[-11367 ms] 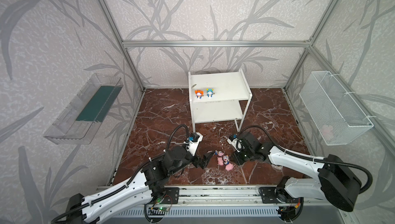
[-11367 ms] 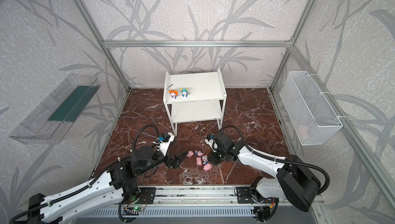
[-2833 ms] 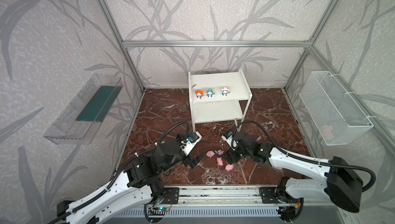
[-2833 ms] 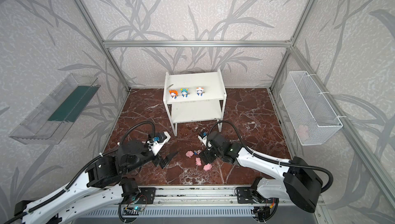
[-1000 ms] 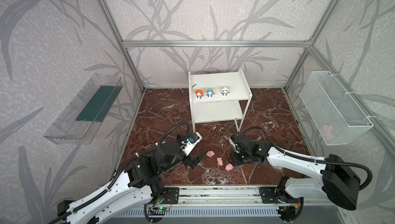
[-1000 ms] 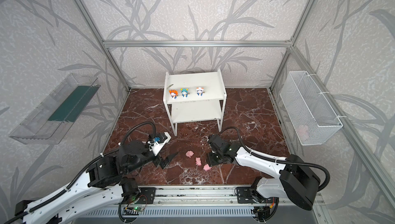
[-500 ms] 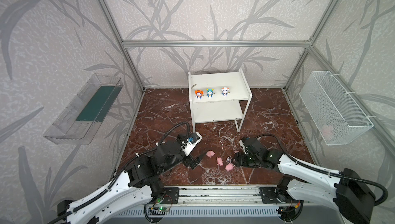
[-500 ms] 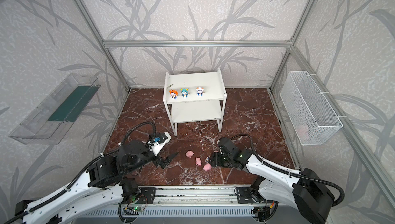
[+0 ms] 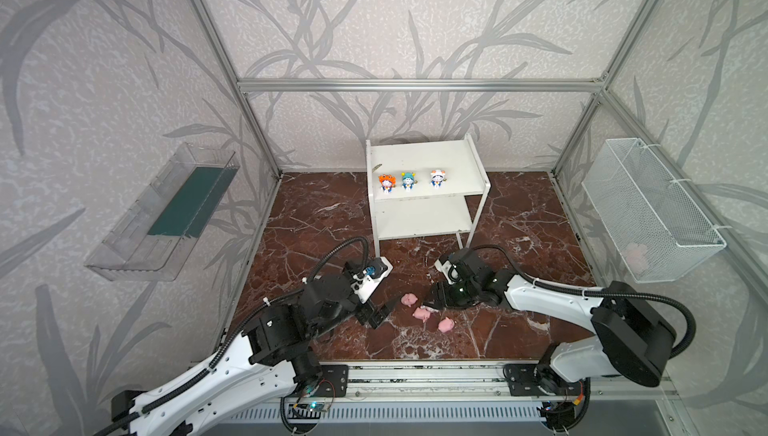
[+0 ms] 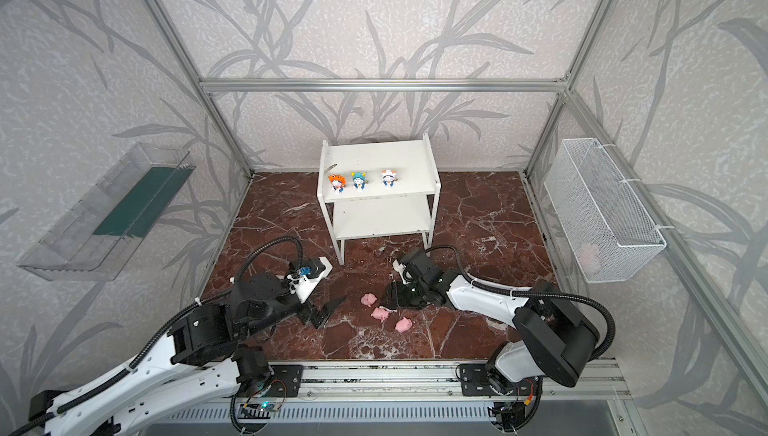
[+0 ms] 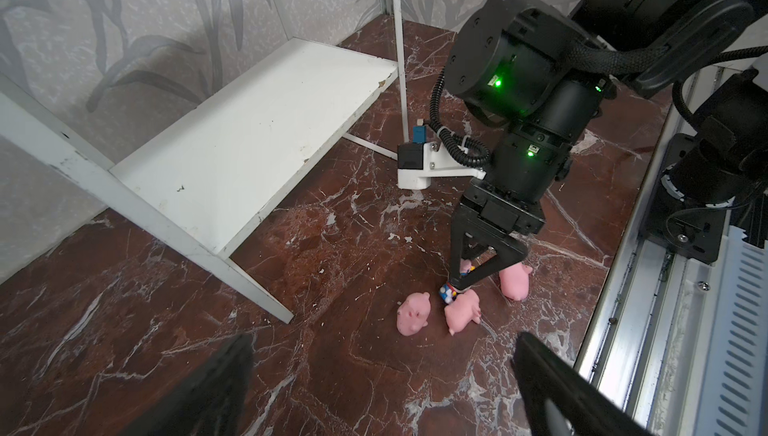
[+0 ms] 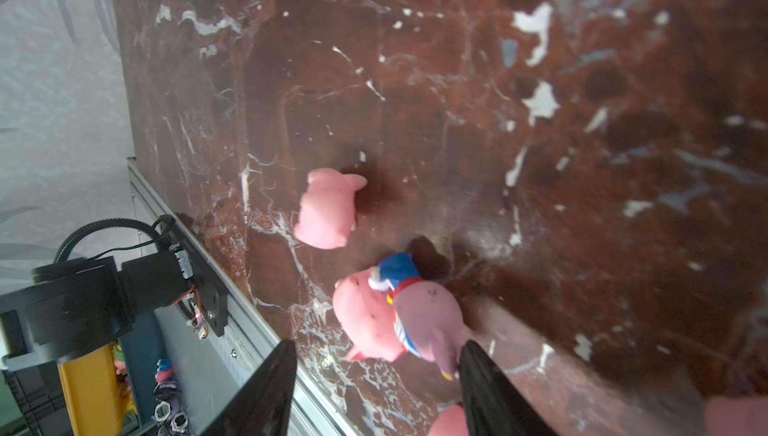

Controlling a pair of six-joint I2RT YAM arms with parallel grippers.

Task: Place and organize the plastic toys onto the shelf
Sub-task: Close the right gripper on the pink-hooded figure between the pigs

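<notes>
Marble floor (image 9: 332, 213) bore the pink-hooded figurine (image 12: 419, 317) against a pig (image 12: 361, 317), both between the part-spread jaws of the right gripper (image 12: 376, 346); it seemed best to shift off the pig before closing; left gripper (image 11: 384, 338) gaped empty.

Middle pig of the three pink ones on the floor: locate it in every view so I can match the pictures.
In a top view: middle pig lies below centre, at the right gripper tips.
In a top view: pig, same place.
Left wrist: pig, middle of three, blue-and-white figurine against it.
Right wrist: pig just off the fingertips, figurine against it.
Shared landmark: the right gripper, in all four.
</notes>
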